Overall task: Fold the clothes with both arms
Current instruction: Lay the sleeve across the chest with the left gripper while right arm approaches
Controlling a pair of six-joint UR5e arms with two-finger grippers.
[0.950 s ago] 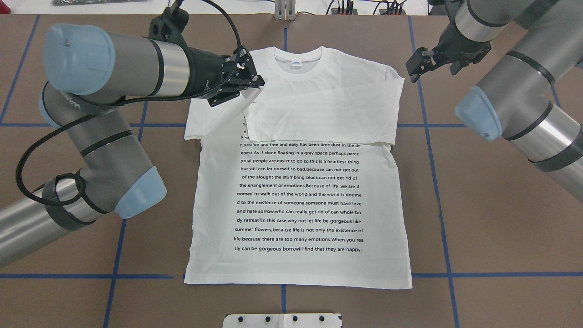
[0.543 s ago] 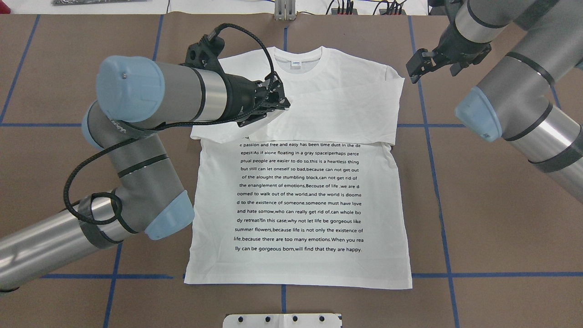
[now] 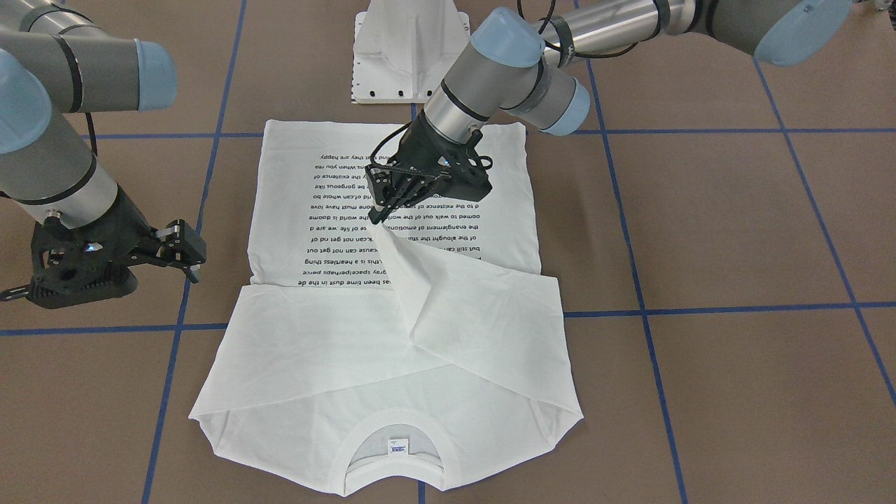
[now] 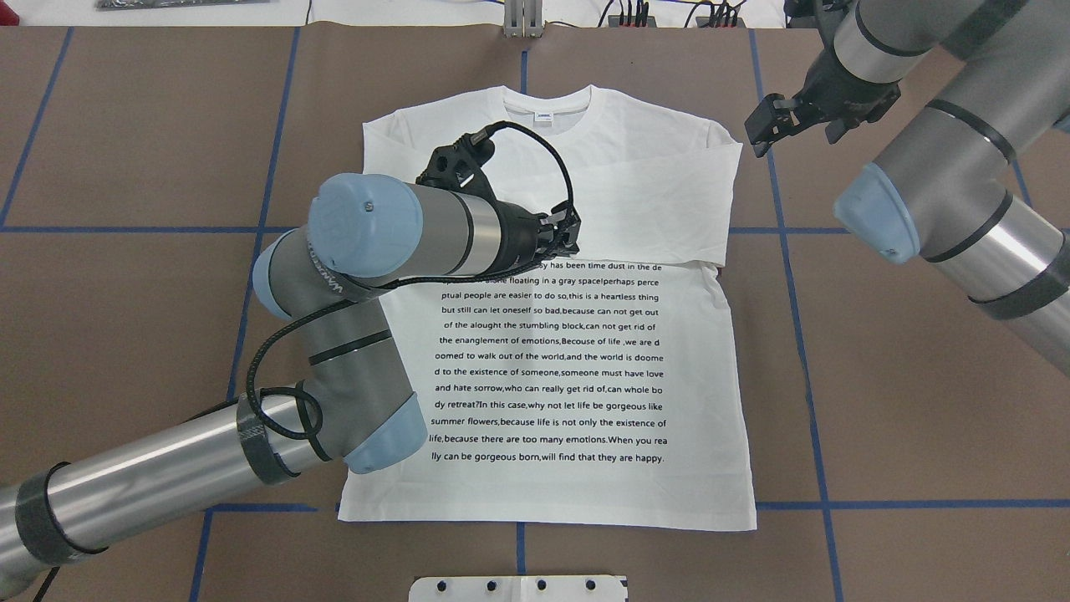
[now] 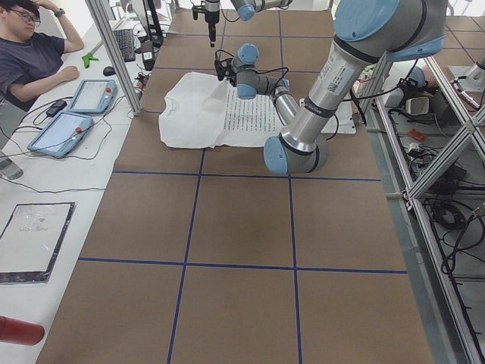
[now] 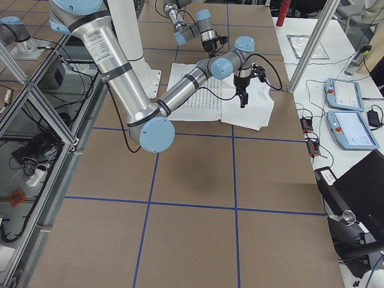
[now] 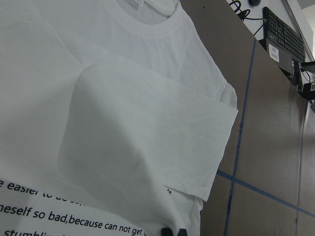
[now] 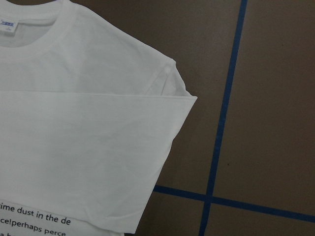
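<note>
The white shirt (image 4: pixel 552 359) lies flat, printed text up, neck (image 4: pixel 547 113) toward the far edge. Its right sleeve (image 8: pixel 98 157) is folded flat across the chest. My left gripper (image 4: pixel 573 242) hangs over the upper middle of the shirt, shut on the left sleeve (image 3: pixel 420 280), which rises from the shoulder in a slanting tent to the fingers (image 3: pixel 381 210). In the left wrist view, the fingertips (image 7: pixel 174 231) pinch cloth at the bottom edge. My right gripper (image 4: pixel 759 132) hovers beside the right shoulder, off the cloth, open and empty.
The brown table (image 4: pixel 878 376) carries a grid of blue tape lines (image 4: pixel 802 334). The white pedestal base (image 3: pixel 409 56) stands just in front of the shirt's hem. A person (image 5: pixel 30 57) sits at a side desk with tablets (image 5: pixel 64 133).
My left arm has swung right and toward the shirt's middle, drawing the left sleeve over the chest. The right arm has barely moved.
</note>
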